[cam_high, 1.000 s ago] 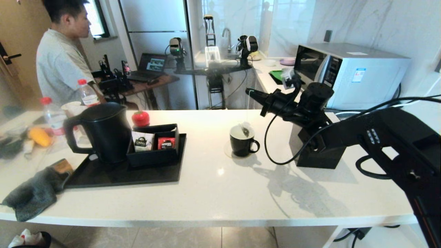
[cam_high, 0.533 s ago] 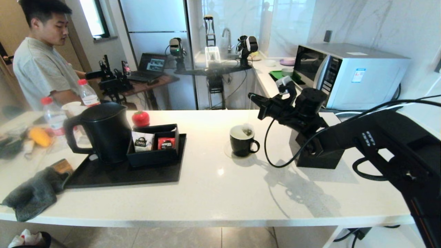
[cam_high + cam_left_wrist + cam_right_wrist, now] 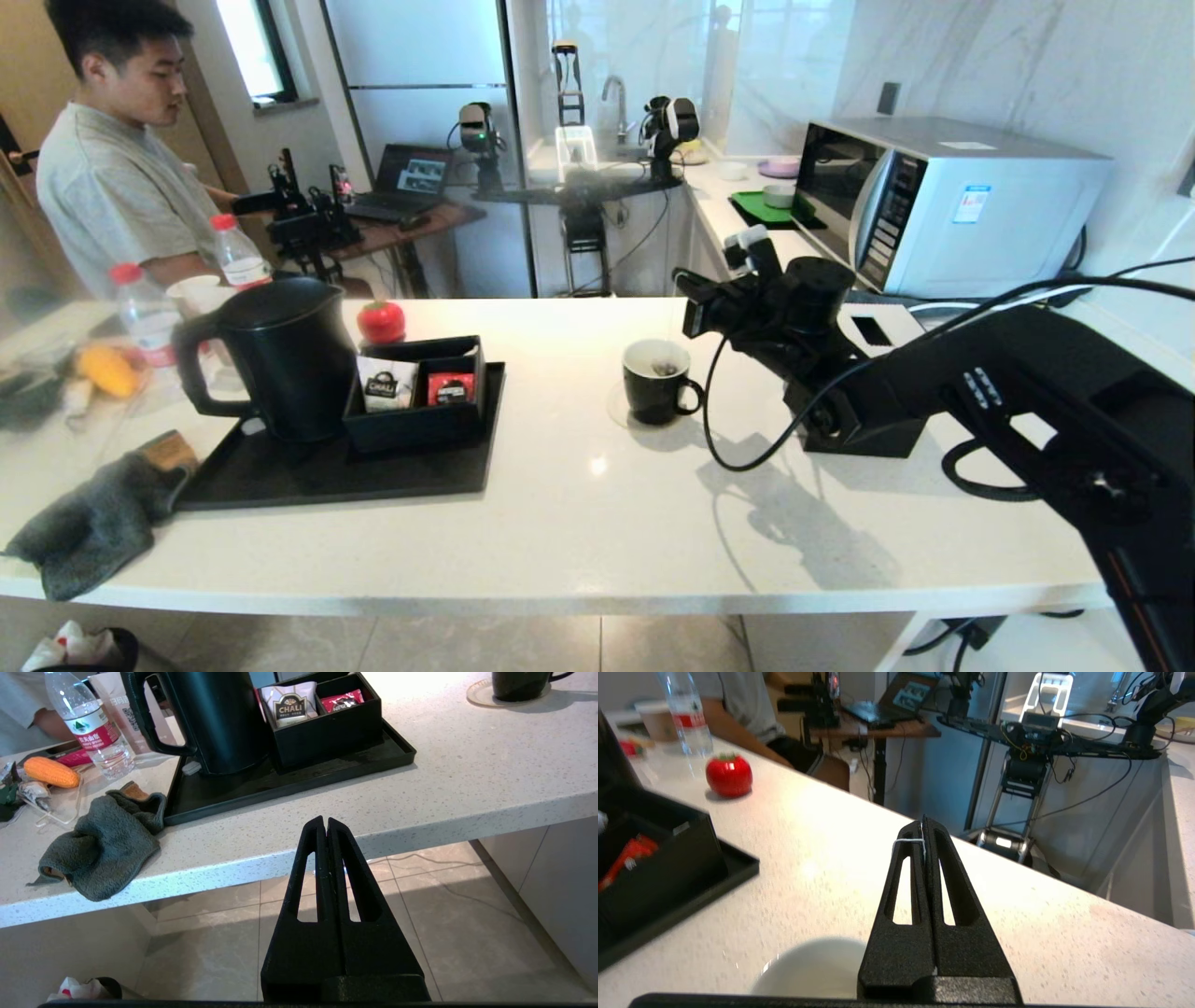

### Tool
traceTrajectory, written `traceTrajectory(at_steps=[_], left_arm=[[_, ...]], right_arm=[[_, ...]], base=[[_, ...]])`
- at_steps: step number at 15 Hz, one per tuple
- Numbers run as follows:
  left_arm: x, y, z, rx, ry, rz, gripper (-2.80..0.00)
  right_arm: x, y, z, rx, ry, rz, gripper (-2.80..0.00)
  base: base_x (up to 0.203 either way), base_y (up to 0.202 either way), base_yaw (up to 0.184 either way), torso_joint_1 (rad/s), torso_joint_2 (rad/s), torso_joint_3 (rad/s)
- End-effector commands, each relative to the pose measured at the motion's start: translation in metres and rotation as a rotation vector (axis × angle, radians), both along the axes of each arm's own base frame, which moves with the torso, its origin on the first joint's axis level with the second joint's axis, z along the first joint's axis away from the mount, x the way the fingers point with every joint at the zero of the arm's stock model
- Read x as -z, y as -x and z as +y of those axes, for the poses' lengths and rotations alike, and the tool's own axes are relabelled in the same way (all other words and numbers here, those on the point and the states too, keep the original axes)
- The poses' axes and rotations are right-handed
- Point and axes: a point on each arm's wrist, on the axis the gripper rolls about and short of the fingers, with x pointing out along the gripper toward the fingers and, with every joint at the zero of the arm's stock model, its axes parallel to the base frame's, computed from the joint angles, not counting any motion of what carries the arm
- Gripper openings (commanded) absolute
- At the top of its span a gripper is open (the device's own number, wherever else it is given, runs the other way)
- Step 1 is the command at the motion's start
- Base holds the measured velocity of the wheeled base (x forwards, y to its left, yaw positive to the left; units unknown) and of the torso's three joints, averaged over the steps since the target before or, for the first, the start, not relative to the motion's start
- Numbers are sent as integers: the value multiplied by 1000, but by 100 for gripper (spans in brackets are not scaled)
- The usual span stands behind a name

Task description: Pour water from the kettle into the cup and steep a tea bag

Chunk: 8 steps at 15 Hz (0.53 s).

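Observation:
The black cup (image 3: 656,387) stands on a pale coaster mid-counter. The tea bag (image 3: 665,368) lies inside it, below the rim. Its thin white string (image 3: 908,841) runs up to my right gripper (image 3: 677,276), which hovers just above and behind the cup and is shut on the string. In the right wrist view the cup's white interior (image 3: 808,970) shows below the gripper (image 3: 923,823). The black kettle (image 3: 280,359) stands upright on the tray at the left. My left gripper (image 3: 325,822) hangs parked near the counter's front edge, shut with nothing in it.
A black tray (image 3: 373,476) carries a black box (image 3: 420,415) with a white and a red sachet. A grey cloth (image 3: 89,523) lies at the front left. A red tomato-shaped object (image 3: 381,321), bottles, a black tissue box (image 3: 868,429) and a microwave (image 3: 943,201) stand around. A person is behind the counter at the left.
My right gripper has come down and shifted slightly left, still holding the string. The tea bag has sunk from above the rim into the cup.

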Motion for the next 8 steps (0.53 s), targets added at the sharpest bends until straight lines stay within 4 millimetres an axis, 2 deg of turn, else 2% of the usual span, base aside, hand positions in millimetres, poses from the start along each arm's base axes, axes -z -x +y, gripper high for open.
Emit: traceTrajectory(at_steps=[1, 5, 8], left_arm=[[0, 0, 0, 1, -1, -1, -280], [0, 0, 0, 0, 5, 0, -280], [0, 0, 0, -1, 7, 0, -280]], right_arm=[[5, 9, 5, -7, 40, 4, -280], [14, 12, 9, 57, 45, 37, -280], [15, 12, 8, 75, 43, 45, -280]], base=[[0, 0, 0, 0, 0, 0], [0, 0, 0, 0, 0, 0], [0, 0, 0, 0, 0, 0]])
